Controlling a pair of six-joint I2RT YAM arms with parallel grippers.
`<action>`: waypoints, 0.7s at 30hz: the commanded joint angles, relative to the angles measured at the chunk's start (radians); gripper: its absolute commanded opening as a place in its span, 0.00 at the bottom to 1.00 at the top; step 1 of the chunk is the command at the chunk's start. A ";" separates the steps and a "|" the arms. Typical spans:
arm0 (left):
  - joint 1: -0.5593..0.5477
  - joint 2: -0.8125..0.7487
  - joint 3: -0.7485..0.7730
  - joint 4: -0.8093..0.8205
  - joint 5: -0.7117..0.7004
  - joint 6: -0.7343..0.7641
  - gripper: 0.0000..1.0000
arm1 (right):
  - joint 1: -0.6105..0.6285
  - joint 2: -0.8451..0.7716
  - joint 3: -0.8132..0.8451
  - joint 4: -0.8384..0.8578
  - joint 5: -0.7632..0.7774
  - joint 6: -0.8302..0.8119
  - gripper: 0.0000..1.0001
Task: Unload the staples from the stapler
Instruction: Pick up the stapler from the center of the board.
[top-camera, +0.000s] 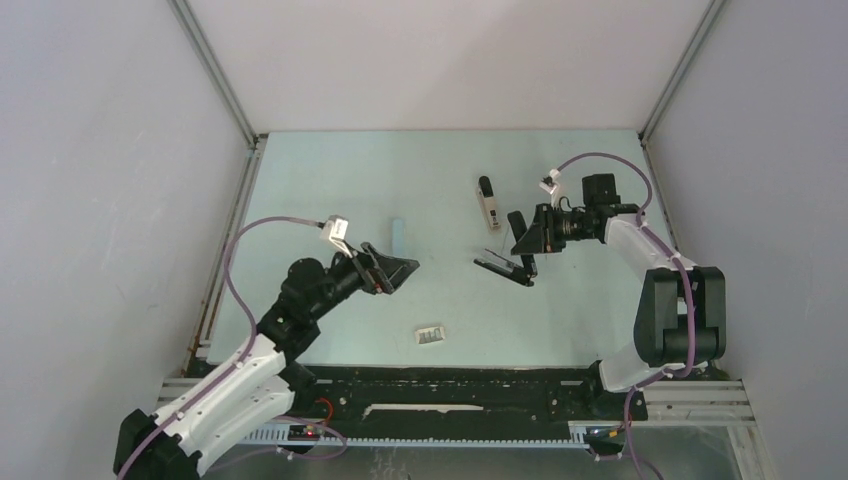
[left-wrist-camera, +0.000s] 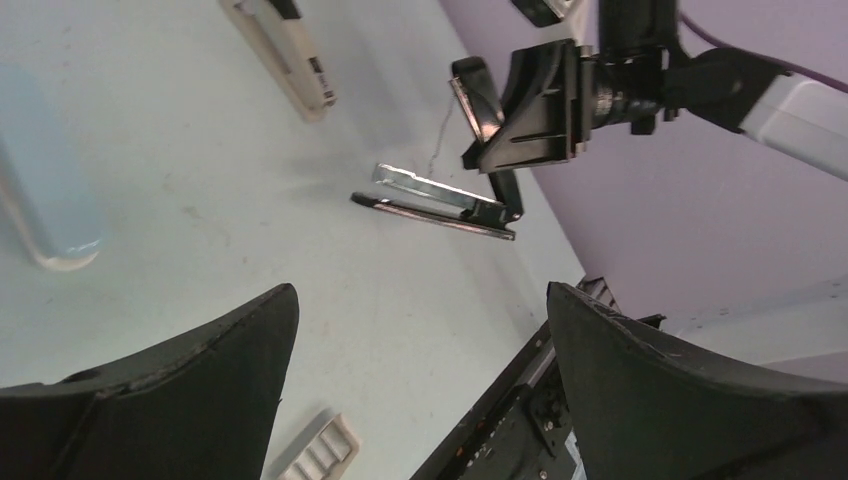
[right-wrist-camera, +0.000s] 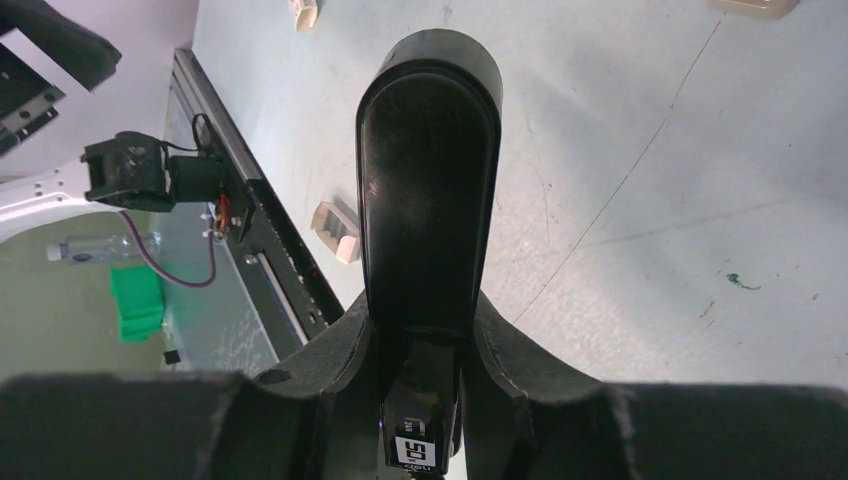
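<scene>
A black stapler (top-camera: 503, 267) is held opened above the table right of centre. Its base and silvery magazine rail (left-wrist-camera: 432, 190) hang clear of the table. Its black top cover (right-wrist-camera: 430, 160) is swung up, and my right gripper (right-wrist-camera: 425, 330) is shut on it from the right. The top view shows the same right gripper (top-camera: 523, 243) over the stapler's hinge end. My left gripper (left-wrist-camera: 420, 310) hovers open and holds nothing, well left of the stapler, seen in the top view as the left gripper (top-camera: 402, 270). I cannot make out the staples in any view.
A second, white-and-black stapler (top-camera: 488, 203) lies behind the black one. A pale blue bar (top-camera: 397, 234) lies near the centre, close to my left gripper. A small beige ribbed block (top-camera: 431, 335) sits near the front edge, by the black rail (top-camera: 450, 385).
</scene>
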 joint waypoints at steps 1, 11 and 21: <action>-0.101 -0.012 -0.048 0.240 -0.151 -0.003 1.00 | -0.010 -0.034 0.002 0.062 -0.097 0.088 0.00; -0.484 0.117 -0.084 0.477 -0.542 0.547 1.00 | -0.020 -0.065 -0.055 0.126 -0.064 0.324 0.00; -0.669 0.554 -0.187 1.084 -0.597 1.423 1.00 | -0.019 -0.137 -0.099 0.172 -0.019 0.566 0.00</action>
